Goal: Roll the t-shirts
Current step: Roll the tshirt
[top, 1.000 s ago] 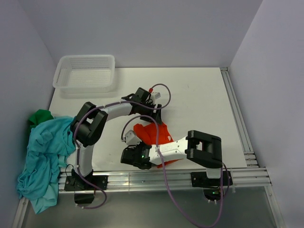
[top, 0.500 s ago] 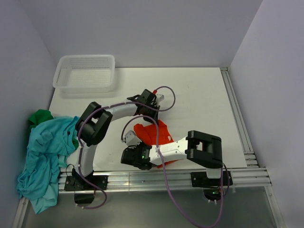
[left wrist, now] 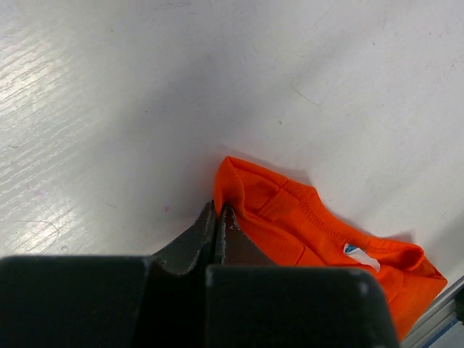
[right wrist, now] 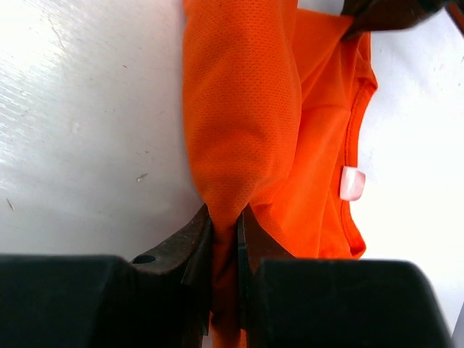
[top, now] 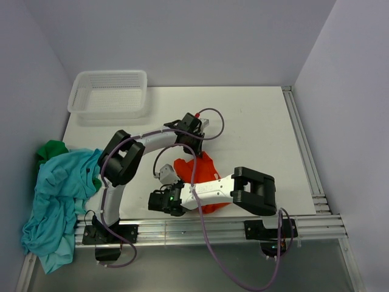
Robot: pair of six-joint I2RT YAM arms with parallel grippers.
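Pinching a bunched ridge of the orange-red t-shirt (right wrist: 246, 109) with the right gripper (right wrist: 225, 217), fingers almost together, with only the thickness of the cloth parting them. Clamping the left gripper (left wrist: 220, 212) completely, fingers pressed flat against each other, tips biting a folded corner at the far end of the same shirt. Finding that shirt lying crumpled on the white table (left wrist: 109, 87), near the front edge, between the 2 arms. Noting a small white tag (right wrist: 351, 183) beside its collar seam. Noting a teal-blue t-shirt (top: 58, 188) heaped over the table's left edge, covering most of a dark green t-shirt (top: 51, 149). Noting a white mesh basket (top: 109, 73) at the far left corner, well apart from the arms. Losing both sets of fingertips under the wrists in the overhead view. Losing the near end of the orange-red cloth behind the gripper body in the right wrist view. Not making out how much cloth the left tips are catching.
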